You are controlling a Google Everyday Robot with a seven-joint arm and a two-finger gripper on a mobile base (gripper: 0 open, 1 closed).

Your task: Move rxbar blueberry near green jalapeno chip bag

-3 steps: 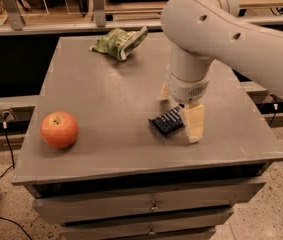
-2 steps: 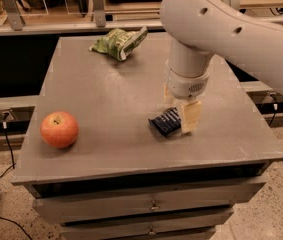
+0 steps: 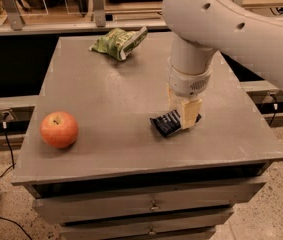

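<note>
— Progress on the bar move?

— Early, by my reckoning. The rxbar blueberry [image 3: 165,123] lies on the front right part of the table [image 3: 106,99]. The green jalapeno chip bag [image 3: 117,41] sits at the far edge, well apart from it. The whole carry across the tabletop is left to do.

— Where is your gripper?

— My gripper [image 3: 185,120] is down at the bar's right end and covers part of the wrapper there. It is clamped on the bar. I cannot tell whether the bar is off the surface, though it looks a little tilted.

— And the arm?

— My arm [image 3: 231,24] comes in from the upper right and bends. The wrist drops straight down over the bar, with the tool pointing at the tabletop.

— Anything in the way?

— An apple [image 3: 59,129] rests near the front left, well clear of the line from bar to bag. I judge that the lift comes first. After that come the travel to the back and the set-down beside the bag.
</note>
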